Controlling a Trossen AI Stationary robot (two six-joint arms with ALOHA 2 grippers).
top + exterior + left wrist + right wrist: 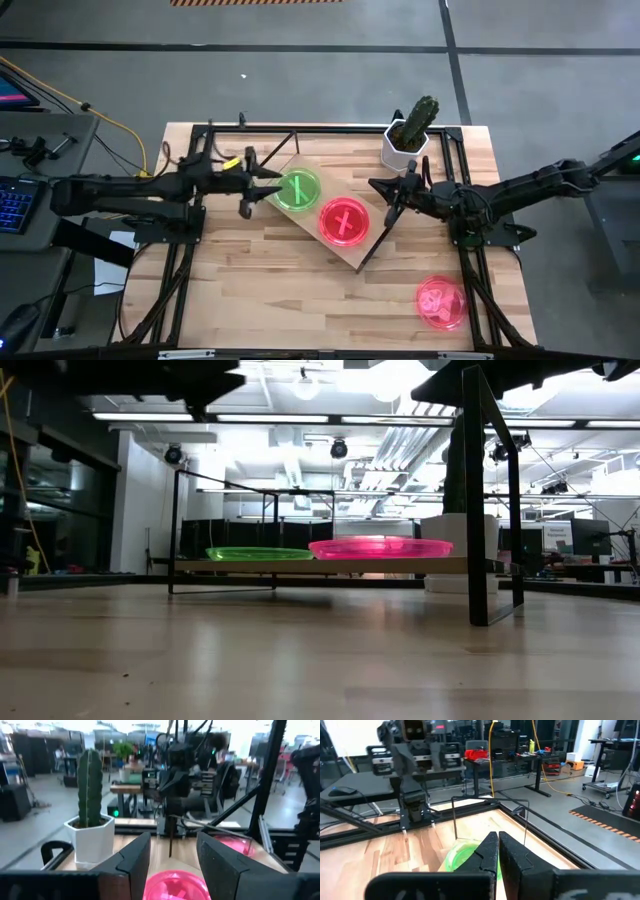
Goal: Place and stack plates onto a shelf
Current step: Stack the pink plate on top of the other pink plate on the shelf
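The shelf (318, 232), a light wooden board on a dark wire frame, stands slantwise at mid-table. A green plate (298, 189) and a pink plate (344, 221) rest flat on it side by side, also seen as green plate (258, 553) and pink plate (380, 547) in the low view. More pink plates (441, 302) lie stacked on the table near its near right corner. My left gripper (247, 186) is open just left of the green plate, above the shelf's left end. My right gripper (388, 198) is shut and hovers at the shelf's right end, beyond the pink plate.
A cactus in a white pot (406, 143) stands by the table's far edge, just behind my right gripper. A dark metal frame (470, 270) runs around the table's edges. Bare wood (260, 300) lies in front of the shelf, left of the pink stack.
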